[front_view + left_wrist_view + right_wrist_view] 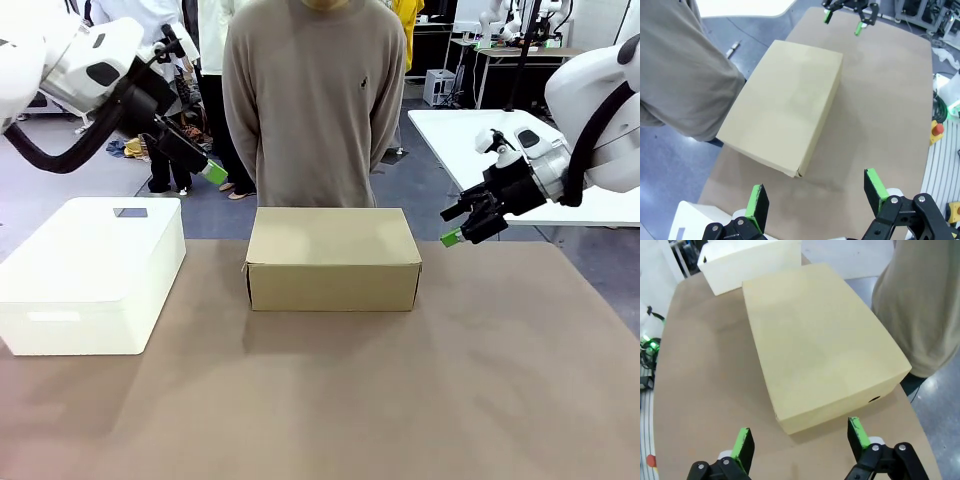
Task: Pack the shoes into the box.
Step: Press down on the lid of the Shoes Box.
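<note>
two tools: left tool (214, 172) and right tool (462, 228), both raised clear of the bench (400, 400), neither touching anything.
left tool state: fingers spread wide apart, nothing between them; the left wrist view shows both green pads (758, 199) with bare bench between.
right tool state: fingers apart and empty; the right wrist view shows the gap between its pads (742, 442) open over bare bench, short of the near end of the box.
box position: cardboard shoebox (332, 258) sits on the bench midway between the arms, near the far edge, long side across the bench.
box condition: lid lies flat and closed on top; no tissue or contents can be seen.
shoes: hidden if inside the closed box; judged packed, but this cannot be confirmed.
reason for tool placement: judged that both arms stand off at either end so the closed box is left undisturbed and free for the person.
task progress: judged at or near completion, the lid being down.
person: stands just behind the box at the far edge, arms behind the back, torso (315, 100) close to the box.
white bin: large white rectangular bin (95, 275) on the robot's left, well apart from the box.
obstructions: nothing lies between either tool and the box; the person's body is the nearest thing to avoid.
</note>
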Tool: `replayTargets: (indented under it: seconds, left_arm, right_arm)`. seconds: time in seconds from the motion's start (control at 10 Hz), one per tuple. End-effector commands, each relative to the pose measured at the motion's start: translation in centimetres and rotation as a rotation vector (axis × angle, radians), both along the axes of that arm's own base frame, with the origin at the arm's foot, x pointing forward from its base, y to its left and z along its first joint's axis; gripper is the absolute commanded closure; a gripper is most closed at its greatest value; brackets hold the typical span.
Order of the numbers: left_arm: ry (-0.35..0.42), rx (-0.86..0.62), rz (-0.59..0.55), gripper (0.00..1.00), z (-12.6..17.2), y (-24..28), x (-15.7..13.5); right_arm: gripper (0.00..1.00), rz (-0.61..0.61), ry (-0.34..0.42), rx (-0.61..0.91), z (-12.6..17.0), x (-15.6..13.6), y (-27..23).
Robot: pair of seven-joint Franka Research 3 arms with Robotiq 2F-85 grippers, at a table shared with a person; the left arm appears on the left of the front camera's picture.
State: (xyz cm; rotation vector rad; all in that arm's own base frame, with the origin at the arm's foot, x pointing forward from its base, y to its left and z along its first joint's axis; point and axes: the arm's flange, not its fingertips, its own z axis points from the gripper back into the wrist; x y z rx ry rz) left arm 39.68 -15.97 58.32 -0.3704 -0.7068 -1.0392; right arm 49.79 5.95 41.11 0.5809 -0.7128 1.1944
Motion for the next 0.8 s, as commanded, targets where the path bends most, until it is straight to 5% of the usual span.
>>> replayTargets:
  seconds: [0.0,0.1,0.6,0.7]
  left_arm:
    - [0.036,-0.003,0.032,0.0,0.6,-0.4,0.9]
    - [0.027,0.026,0.045,0.0,0.5,-0.4,0.9]
    - [0.006,0.092,0.094,0.96,0.4,-1.4,1.7]
    - [0.01,0.107,0.092,1.0,0.6,-1.8,2.3]
  right_arm:
    - [0.0,-0.042,0.032,-0.086,0.6,-1.5,0.3]
    - [0.0,-0.064,0.043,-0.119,0.7,-2.0,0.2]
    - [0.0,-0.123,0.052,-0.194,1.2,-4.1,-0.3]
    - [0.0,-0.131,0.063,-0.194,1.2,-4.6,-0.4]
